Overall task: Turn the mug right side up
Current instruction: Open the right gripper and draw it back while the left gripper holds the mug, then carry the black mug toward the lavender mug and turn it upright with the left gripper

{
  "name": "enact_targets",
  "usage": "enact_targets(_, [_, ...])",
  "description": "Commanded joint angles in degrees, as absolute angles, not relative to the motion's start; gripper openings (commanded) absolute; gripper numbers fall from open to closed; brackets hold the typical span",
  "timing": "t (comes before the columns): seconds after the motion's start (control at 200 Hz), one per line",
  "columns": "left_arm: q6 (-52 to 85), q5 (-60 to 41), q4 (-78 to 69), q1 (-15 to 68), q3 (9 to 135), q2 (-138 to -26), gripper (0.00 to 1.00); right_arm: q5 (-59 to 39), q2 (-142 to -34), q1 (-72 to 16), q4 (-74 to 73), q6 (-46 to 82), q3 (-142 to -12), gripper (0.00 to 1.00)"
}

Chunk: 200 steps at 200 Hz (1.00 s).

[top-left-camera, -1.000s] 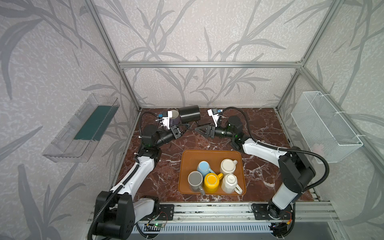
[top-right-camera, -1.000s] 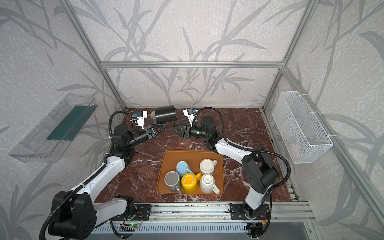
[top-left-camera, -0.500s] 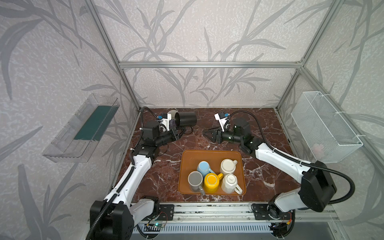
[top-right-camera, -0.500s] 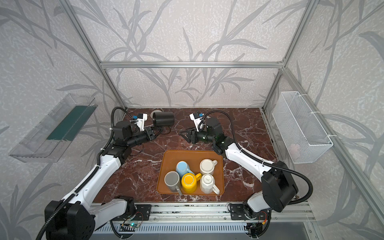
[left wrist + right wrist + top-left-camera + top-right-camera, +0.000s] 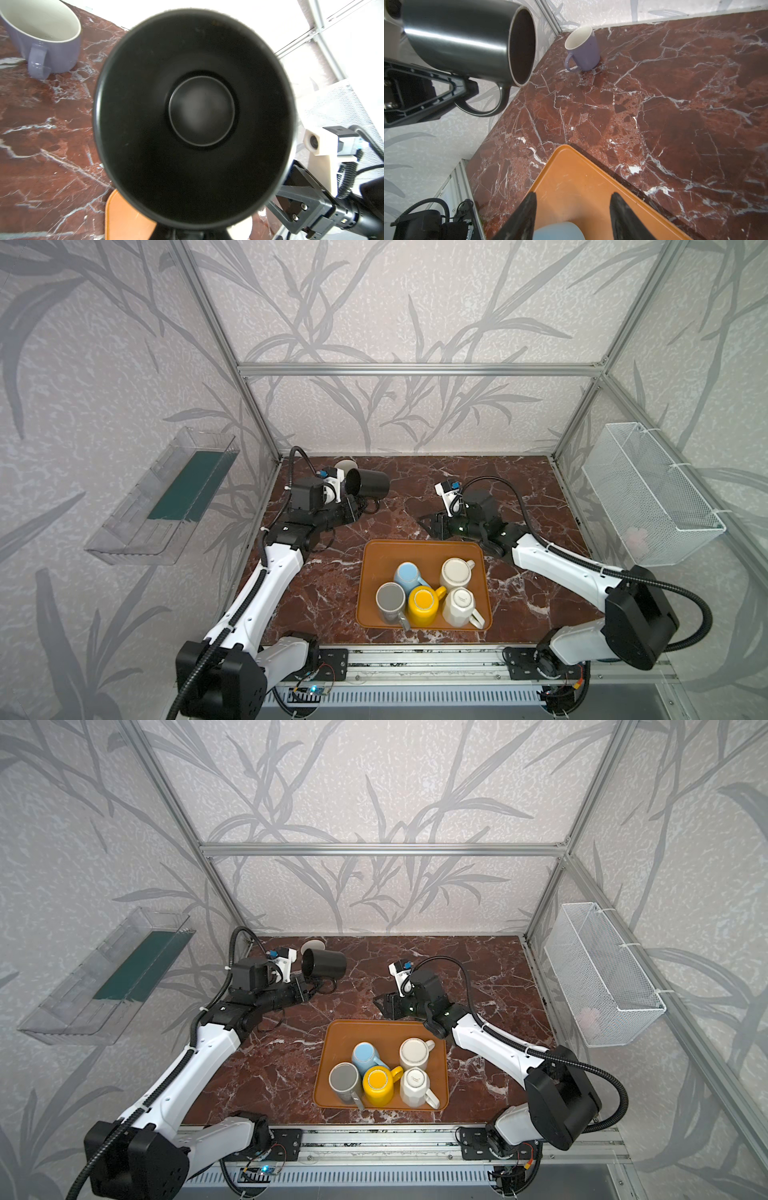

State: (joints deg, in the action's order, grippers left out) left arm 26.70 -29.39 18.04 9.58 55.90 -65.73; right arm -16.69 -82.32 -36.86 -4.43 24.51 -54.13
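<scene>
In both top views: left gripper [image 5: 360,508] clamped on the handle of black mug [image 5: 371,488], which lies sideways in the air, back left. Right gripper [image 5: 383,1003] part-open, empty, by tray [image 5: 415,546].
Left wrist: black mug [image 5: 193,116] mouth faces camera; purple mug [image 5: 52,41] upright on table [image 5: 41,145].
Right wrist: right gripper [image 5: 572,195] spread over tray [image 5: 581,187], holding nothing.

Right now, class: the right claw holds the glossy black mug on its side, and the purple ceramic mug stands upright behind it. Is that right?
No. The left claw holds the glossy black mug on its side, as both top views show; the purple ceramic mug stands upright behind it.
</scene>
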Motion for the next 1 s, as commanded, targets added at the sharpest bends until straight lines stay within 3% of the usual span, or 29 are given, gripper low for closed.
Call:
enact_targets(0.0, [21.5,-23.8,19.4,10.7,60.6,-66.1,0.0,-13.3,-81.8,-37.2,-0.6,23.5,-55.4,0.57])
enact_targets(0.325, [17.1,-11.3,26.7,13.9,66.9,-73.0,0.0,-11.5,-82.0,-37.7,2.2,23.7,-56.2,0.56])
enact_targets(0.995, [11.5,-4.7,28.7,13.3,83.4,-96.7,0.0,-9.9,-80.7,-40.0,5.1,23.6,-56.6,0.55])
